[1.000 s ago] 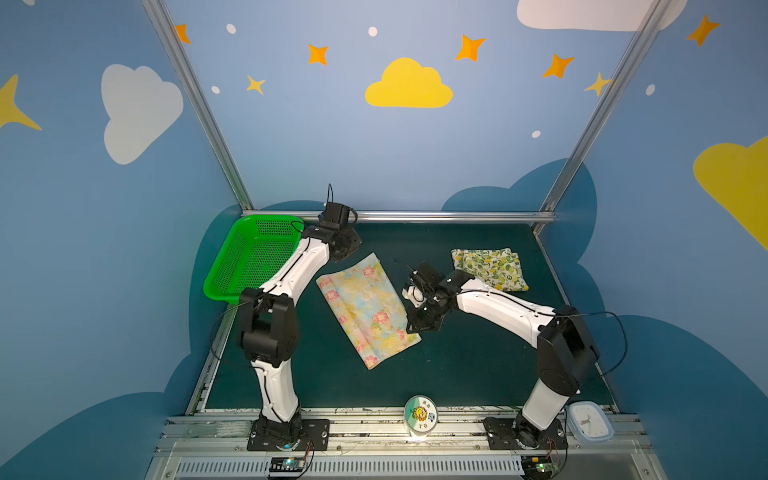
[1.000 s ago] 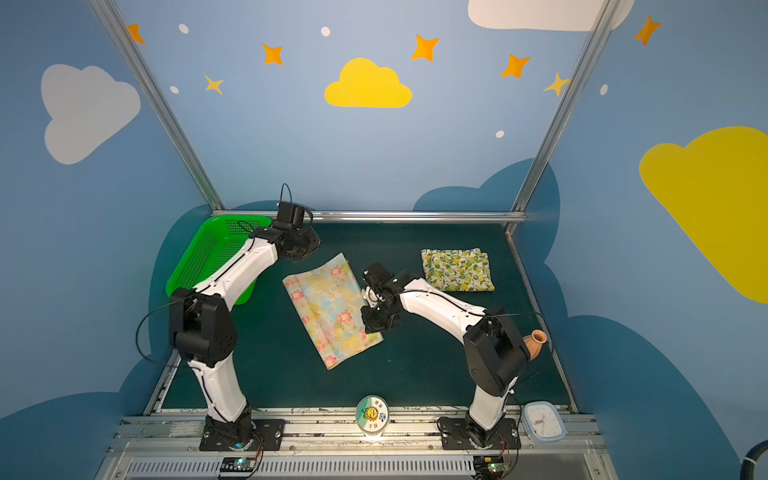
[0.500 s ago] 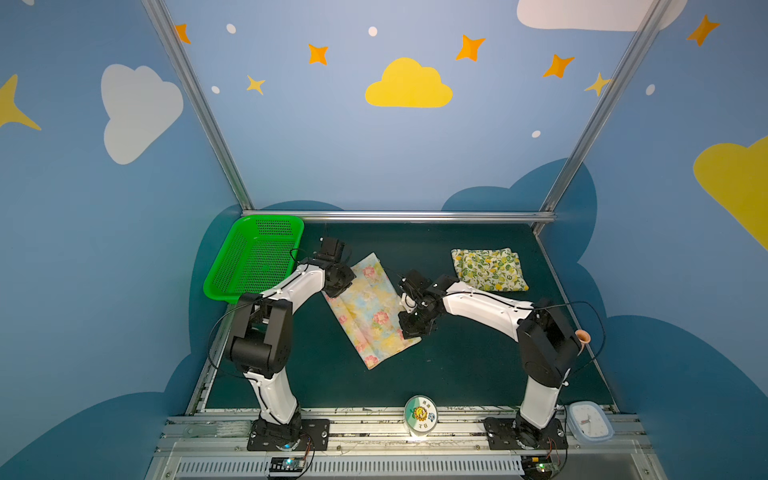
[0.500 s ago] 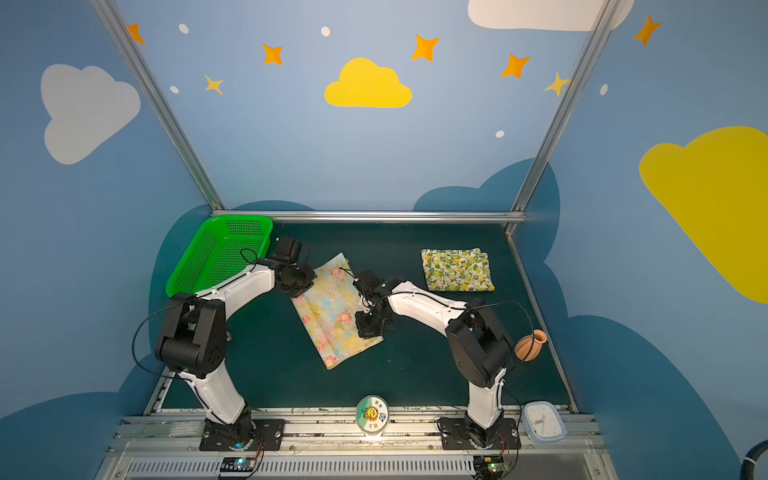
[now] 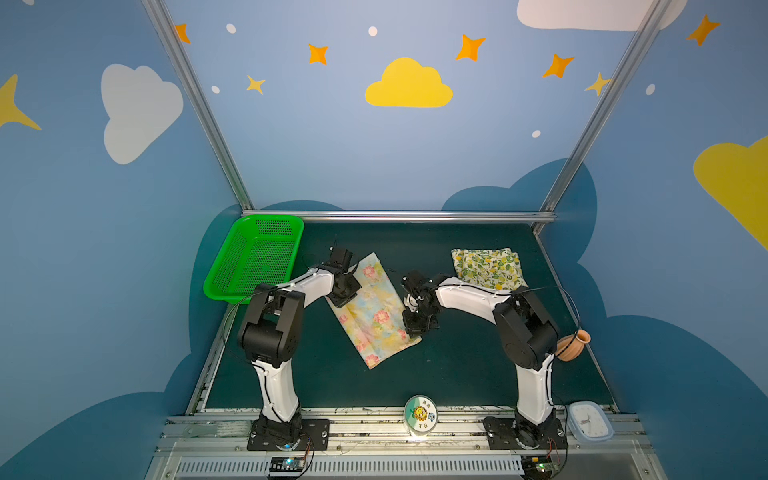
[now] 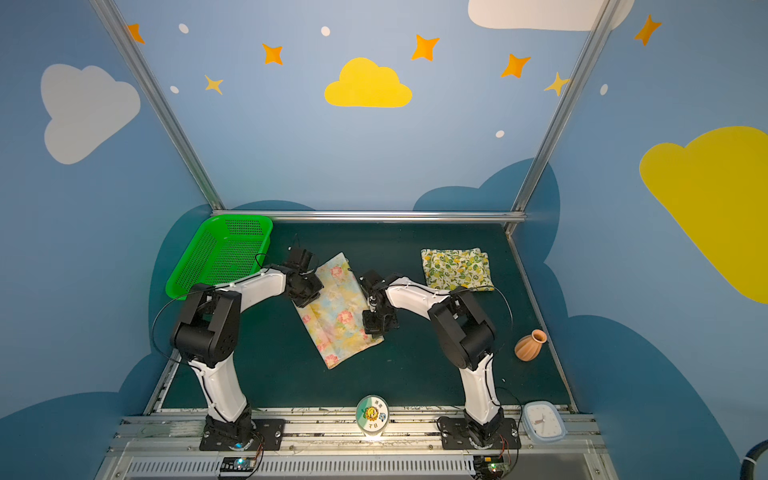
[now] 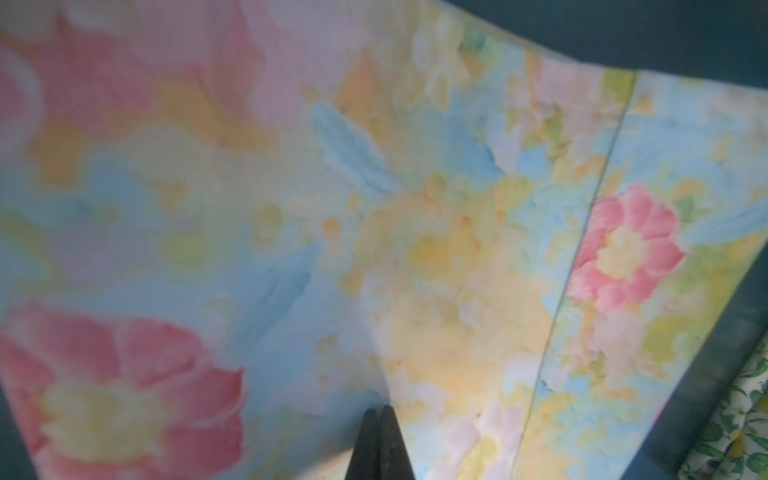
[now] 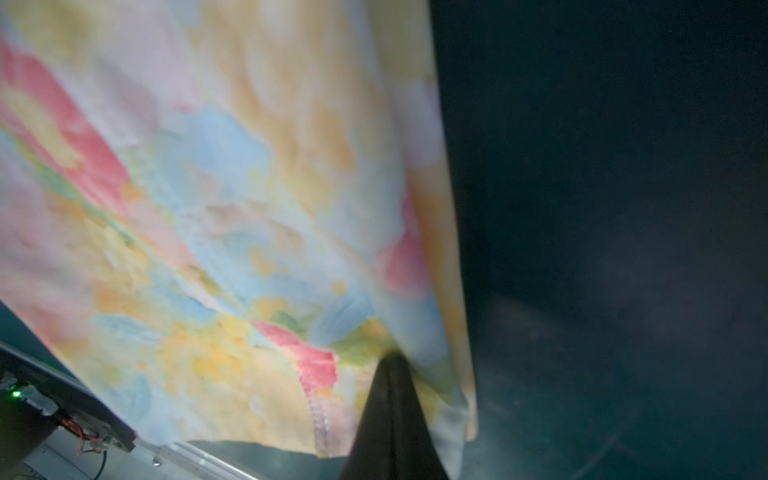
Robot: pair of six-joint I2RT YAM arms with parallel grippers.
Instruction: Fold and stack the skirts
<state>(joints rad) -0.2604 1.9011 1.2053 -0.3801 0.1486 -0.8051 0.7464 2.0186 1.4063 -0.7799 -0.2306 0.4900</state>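
tabletop [image 5: 457,374] | floral skirt [image 5: 374,316]: centre, flat long strip, folding unfinished | lemon skirt [image 5: 488,268]: far right, folded, apart | left claw [image 7: 378,415], right claw [image 8: 392,361]: each clenched on opposite floral skirt edges | remaining: finish fold, stack

between the left pincer [image 7: 377,411] and right pincer [image 8: 390,358], the flowered skirt [image 5: 376,311] is thin matt printed cloth with a stitched seam. the lemon skirt [image 5: 487,268] beyond the right pincer is like cloth. the table [image 5: 457,365] beneath looks dull, felt-like; the basket [image 5: 232,266] behind the left pincer, glossy plastic mesh.
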